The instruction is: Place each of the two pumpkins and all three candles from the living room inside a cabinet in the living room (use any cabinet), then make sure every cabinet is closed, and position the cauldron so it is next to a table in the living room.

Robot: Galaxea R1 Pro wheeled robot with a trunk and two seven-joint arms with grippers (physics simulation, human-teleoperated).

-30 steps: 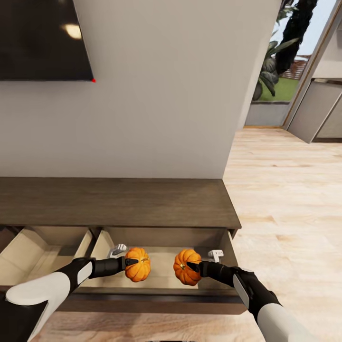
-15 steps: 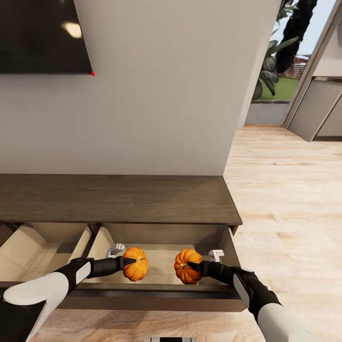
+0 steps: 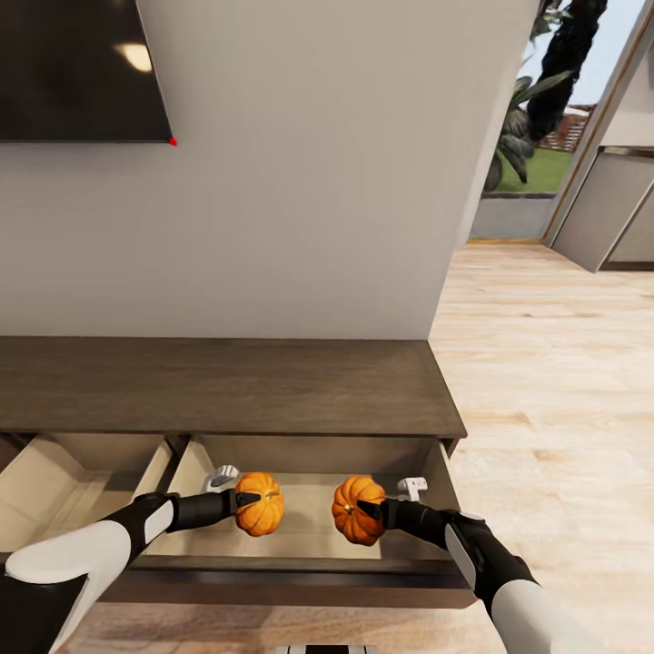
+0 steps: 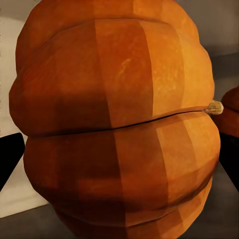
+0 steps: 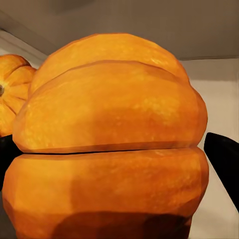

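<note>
We are at the stowing step. Our left pincer (image 3: 238,500) pinches one pumpkin (image 3: 259,504), our right pincer (image 3: 371,510) the other pumpkin (image 3: 355,510), both above the cabinet's (image 3: 227,386) open drawer (image 3: 309,509). Next we should lower and let go. The left wrist view shows a tan stem (image 4: 214,107).

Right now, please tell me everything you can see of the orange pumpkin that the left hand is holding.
The small bright-orange ribbed pumpkin is round, with a matte skin and a short tan stem pointing sideways, so it lies tipped over. The left hand is shut on it, holding it over the pulled-out pale-lined drawer of the low dark-brown wooden cabinet. A second orange pumpkin is held beside it, with a gap between them.
</note>
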